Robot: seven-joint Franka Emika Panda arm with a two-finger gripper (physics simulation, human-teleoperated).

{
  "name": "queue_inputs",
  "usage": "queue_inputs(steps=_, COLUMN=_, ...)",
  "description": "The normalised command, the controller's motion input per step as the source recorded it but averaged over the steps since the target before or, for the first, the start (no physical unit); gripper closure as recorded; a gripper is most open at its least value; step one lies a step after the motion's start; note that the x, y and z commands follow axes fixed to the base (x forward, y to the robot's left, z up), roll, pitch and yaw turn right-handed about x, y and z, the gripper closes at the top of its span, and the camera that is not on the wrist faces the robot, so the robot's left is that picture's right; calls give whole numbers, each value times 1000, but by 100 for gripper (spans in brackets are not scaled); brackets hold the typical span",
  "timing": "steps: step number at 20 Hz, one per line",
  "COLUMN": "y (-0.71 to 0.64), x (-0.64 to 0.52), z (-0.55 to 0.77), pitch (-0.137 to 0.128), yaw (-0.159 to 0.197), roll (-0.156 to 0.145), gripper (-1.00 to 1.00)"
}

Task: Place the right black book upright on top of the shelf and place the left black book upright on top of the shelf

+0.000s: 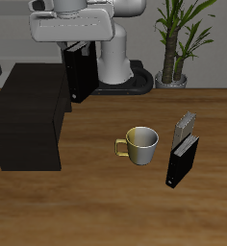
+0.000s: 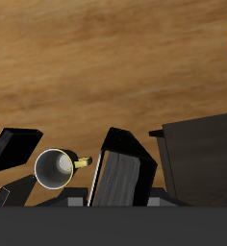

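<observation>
beside shelf [image 1: 29, 120] | right black book [image 1: 80, 72] upright, long axis vertical

The fingers [image 1: 79, 48] grip the right black book [image 1: 79, 75] upright beside the shelf [image 1: 29, 115], near the mug [image 1: 139, 144].

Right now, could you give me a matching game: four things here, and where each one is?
Things:
1. right black book
2. left black book
3. mug
4. potted plant

Places:
A. on the table, between the shelf and a standing book
B. far back, beside the robot's base
C. in the hand
D. standing by the grey book

Pairs: 1-C, 2-D, 3-A, 4-B
</observation>
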Motion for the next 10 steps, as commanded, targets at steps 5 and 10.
queue_inputs(steps=5, y=-193, x=-541, z=295, pitch=-48, yaw=33, roll=46, gripper=100)
queue_inputs(steps=10, y=-271, x=-426, z=246, pitch=21, yaw=-5, roll=24, gripper=100)
